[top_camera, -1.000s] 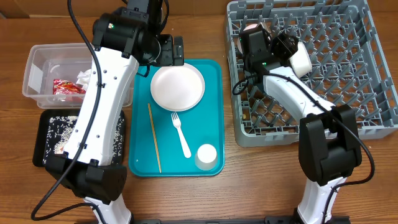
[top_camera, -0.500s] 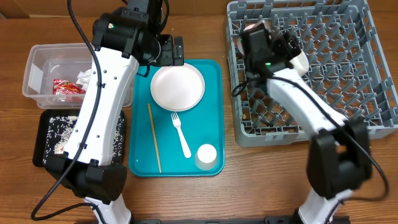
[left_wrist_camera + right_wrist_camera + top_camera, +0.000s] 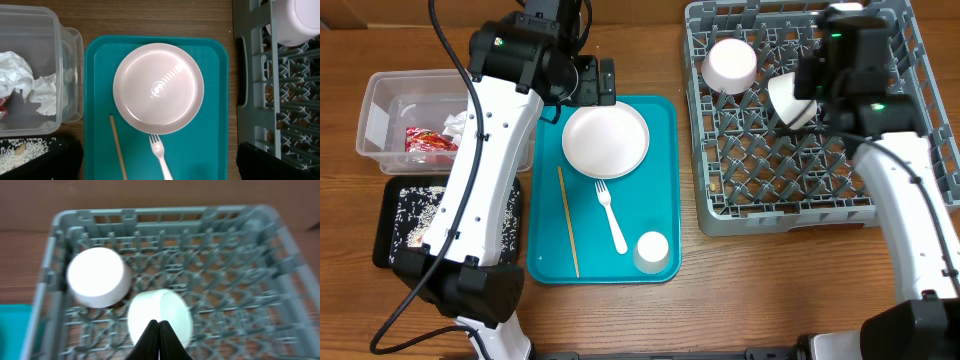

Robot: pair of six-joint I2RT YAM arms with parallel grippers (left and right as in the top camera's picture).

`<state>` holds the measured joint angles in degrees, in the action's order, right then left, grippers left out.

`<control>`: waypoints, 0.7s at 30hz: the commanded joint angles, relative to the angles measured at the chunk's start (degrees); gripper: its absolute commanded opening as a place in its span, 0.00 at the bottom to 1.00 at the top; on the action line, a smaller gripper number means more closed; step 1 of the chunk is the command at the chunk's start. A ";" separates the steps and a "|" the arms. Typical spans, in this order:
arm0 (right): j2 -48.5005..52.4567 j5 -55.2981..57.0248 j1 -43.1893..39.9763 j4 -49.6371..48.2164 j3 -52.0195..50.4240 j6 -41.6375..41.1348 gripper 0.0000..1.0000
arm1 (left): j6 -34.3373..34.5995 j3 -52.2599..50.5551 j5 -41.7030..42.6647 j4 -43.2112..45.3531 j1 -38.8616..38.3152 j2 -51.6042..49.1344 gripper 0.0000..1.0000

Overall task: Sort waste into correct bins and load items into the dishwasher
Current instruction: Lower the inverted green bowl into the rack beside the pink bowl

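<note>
Grey plastic dish rack (image 3: 693, 130) on the right of the tabletop (image 3: 620, 320) holds two white bowls. One bowl (image 3: 731, 64) sits upside down in the far left corner, and the tipped bowl (image 3: 788, 100) lies on its side just beside it. On the teal tray (image 3: 663, 170) I see the round plate (image 3: 605, 140), fork (image 3: 611, 215), small cup (image 3: 652, 250) and wooden stick (image 3: 567, 220). The clear tub (image 3: 375, 115) has the red wrapper (image 3: 425, 140) and crumpled napkins (image 3: 455, 124); the black tray (image 3: 388, 240) carries rice grains (image 3: 425, 200). My right tool (image 3: 159, 330) hangs over the tipped bowl, fingers pressed together, gripping nothing. My left tool (image 3: 592, 82) hovers above the plate, spread wide and empty. The lower corners of the wrist view cut off its fingers.
</note>
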<state>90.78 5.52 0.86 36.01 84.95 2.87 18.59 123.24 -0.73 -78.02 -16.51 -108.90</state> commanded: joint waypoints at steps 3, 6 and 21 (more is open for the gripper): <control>0.48 -18.56 -6.60 0.15 0.24 -4.66 0.04 | -0.83 1.03 -0.76 0.07 -0.33 -0.09 1.00; 1.25 -18.51 -8.92 0.61 0.24 -4.66 0.04 | -0.83 1.03 -0.76 0.07 -0.33 -0.09 1.00; 12.31 -20.90 -9.84 3.80 0.24 -5.09 0.04 | -0.83 1.03 -0.76 0.07 -0.33 -0.09 1.00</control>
<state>101.89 -13.41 -8.95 39.83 84.95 -1.54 18.59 123.24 -0.73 -78.02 -16.51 -108.90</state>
